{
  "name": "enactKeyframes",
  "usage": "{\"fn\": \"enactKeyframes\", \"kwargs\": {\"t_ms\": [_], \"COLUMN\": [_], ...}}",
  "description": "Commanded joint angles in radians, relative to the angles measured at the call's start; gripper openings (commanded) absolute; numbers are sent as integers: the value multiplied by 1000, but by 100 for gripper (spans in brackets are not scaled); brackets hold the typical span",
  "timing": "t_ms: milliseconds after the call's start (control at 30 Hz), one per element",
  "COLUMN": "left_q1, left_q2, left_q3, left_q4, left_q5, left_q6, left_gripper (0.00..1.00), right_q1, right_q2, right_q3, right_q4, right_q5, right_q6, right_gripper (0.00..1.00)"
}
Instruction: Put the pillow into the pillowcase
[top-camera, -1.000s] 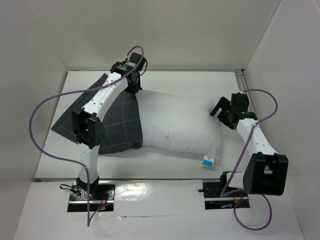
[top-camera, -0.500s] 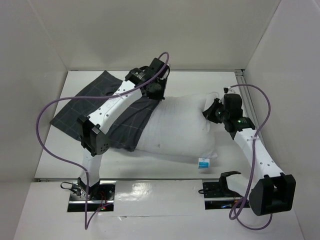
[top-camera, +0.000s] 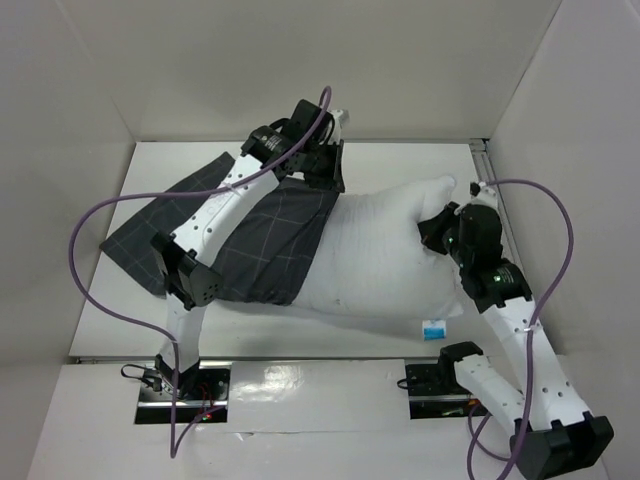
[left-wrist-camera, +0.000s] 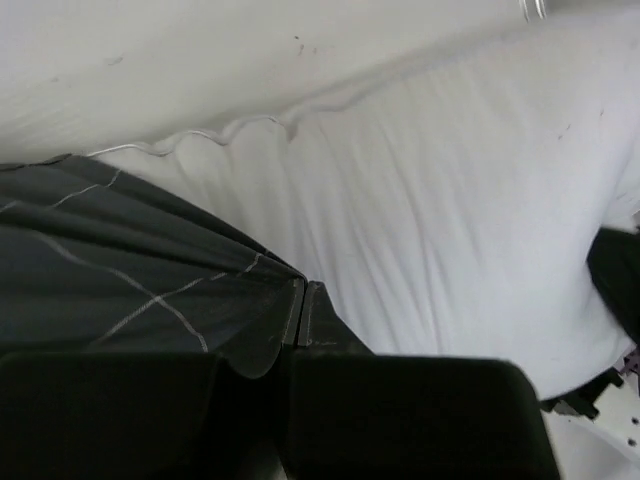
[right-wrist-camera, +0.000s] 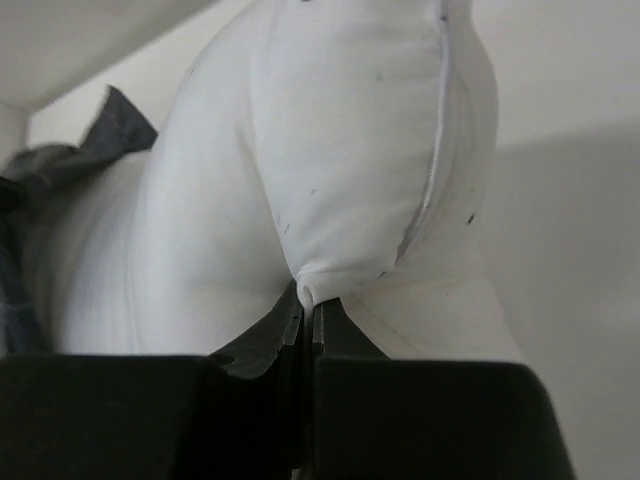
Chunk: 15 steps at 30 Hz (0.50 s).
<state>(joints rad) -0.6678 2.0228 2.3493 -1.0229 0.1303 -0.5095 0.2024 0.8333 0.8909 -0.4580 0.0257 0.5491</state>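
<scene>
The white pillow (top-camera: 385, 250) lies across the middle of the table, its left part inside the dark grey checked pillowcase (top-camera: 265, 245). My left gripper (top-camera: 325, 165) is shut on the pillowcase's upper mouth edge (left-wrist-camera: 230, 290), which is drawn over the pillow (left-wrist-camera: 430, 220). My right gripper (top-camera: 440, 228) is shut on a pinch of the pillow's right end (right-wrist-camera: 330, 180), fabric bunched between the fingertips (right-wrist-camera: 308, 300). A small blue-and-white tag (top-camera: 433, 329) sticks out at the pillow's near right corner.
The pillowcase's loose closed end (top-camera: 140, 235) trails to the left on the white table (top-camera: 400, 155). White walls enclose the table on three sides. A metal rail (top-camera: 480, 160) runs along the right edge. Purple cables loop off both arms.
The left gripper has pulled the pillowcase mouth rightward, farther over the pillow. The right gripper shut on the pillow's right end and has lifted and pushed it a little.
</scene>
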Motion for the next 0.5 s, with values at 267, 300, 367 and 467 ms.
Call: {"fn": "enactKeyframes", "kwargs": {"t_ms": [267,300,367,467], "left_q1": [-9,-9,-9,-38], "left_q2": [-42,-70,-175,-313], "left_q3": [15,-8,-124,-321], "left_q4": [81,66,29,20], "left_q5": [-58,-101,-229,-441], "left_q6": [54,68,77,56], "left_gripper": [63,67,78,80], "right_q1": [-46,-46,-58,-76], "right_q2": [98,98,98,98], "right_q3": [-77,-45,-15,17], "right_q4": [-102,-126,-151,-182], "right_q5": [-61,-41,-32,-32], "right_q6": [17,8,-15,-35], "right_gripper": [67,74,85,90]}}
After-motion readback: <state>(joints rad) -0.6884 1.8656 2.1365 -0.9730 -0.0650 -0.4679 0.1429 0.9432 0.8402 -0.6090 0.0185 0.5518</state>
